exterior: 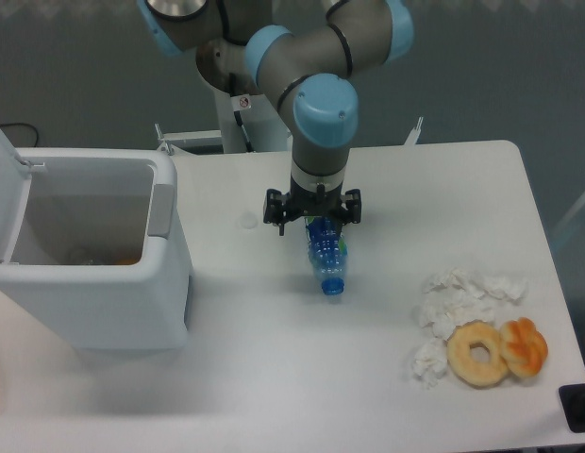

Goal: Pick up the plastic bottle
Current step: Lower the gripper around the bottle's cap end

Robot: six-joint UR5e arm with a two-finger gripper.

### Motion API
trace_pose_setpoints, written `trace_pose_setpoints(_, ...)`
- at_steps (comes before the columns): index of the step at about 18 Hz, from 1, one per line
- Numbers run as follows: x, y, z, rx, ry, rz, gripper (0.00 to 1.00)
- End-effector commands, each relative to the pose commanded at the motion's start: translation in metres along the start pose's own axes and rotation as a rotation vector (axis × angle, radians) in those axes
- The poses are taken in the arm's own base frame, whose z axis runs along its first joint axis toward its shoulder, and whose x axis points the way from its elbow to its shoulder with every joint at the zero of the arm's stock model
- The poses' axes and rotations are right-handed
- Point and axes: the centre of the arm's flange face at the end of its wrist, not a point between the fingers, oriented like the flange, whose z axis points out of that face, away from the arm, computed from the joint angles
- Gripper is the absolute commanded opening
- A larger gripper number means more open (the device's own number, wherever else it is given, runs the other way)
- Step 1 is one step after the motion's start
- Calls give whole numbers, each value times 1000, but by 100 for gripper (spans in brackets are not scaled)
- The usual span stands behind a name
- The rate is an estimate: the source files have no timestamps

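Note:
The plastic bottle (325, 255) is small, clear and blue-tinted, with a green-and-blue label and a blue cap end pointing toward the front of the table. My gripper (313, 225) points straight down over the bottle's far end. That end sits under the gripper's black body, below the fingers. The fingers are in view, and the jaws stand open. The bottle rests on the white table (274, 359).
A white open bin (94, 283) stands at the left with something orange inside. Crumpled white tissues (458, 302) and two doughnut-like pastries (495, 351) lie at the front right. A small pale round thing (248, 221) lies left of the gripper.

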Motion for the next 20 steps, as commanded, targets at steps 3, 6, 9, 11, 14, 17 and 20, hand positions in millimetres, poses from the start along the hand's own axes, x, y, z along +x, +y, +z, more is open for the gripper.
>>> trace_pose_setpoints(3,-11,-17,17,9,-6,-3,100)
trace_pose_setpoints(6,-19,-18,29,-22,-49,-3,100)
trace_pose_setpoints(9,-27,-18,35,-31,-45,38,100)
trace_pose_setpoints(11,-34,-20,32,-23,-48,72,100)
trace_pose_setpoints(14,-36,-22,38,-28,-45,80,100)
trace_pose_setpoints(17,-35,-23,43,-34,-39,93,100)
trace_pose_setpoints(20,-34,-24,44,-35,-35,95,100)
